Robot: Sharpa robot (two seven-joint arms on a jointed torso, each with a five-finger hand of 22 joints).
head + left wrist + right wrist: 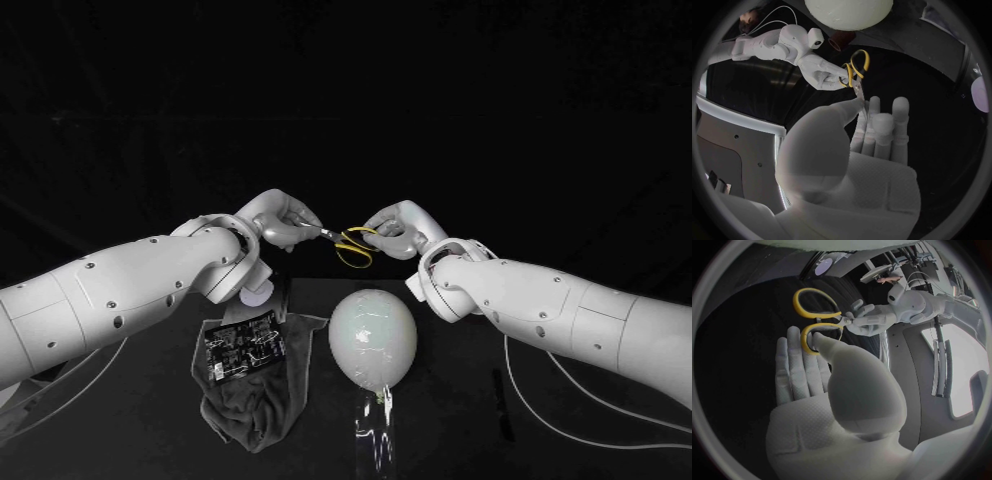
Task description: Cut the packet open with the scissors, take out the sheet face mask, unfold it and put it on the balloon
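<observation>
The yellow-handled scissors (352,244) hang in the air above the table's far side, between my two hands. My left hand (289,224) pinches the blades (859,95) between thumb and fingers. My right hand (398,230) holds the handles, with its thumb through one yellow loop (811,338). The left wrist view shows the right hand (824,74) at the handles (856,64); the right wrist view shows the left hand (868,323) at the blade end. The pale balloon (375,336) stands in the middle of the table. The dark printed packet (238,345) lies flat to its left.
The packet lies on a crumpled grey cloth (274,400). The balloon sits on a clear stand (375,432). A small white round object (257,296) lies behind the cloth. A thin dark stick (500,400) lies at the right.
</observation>
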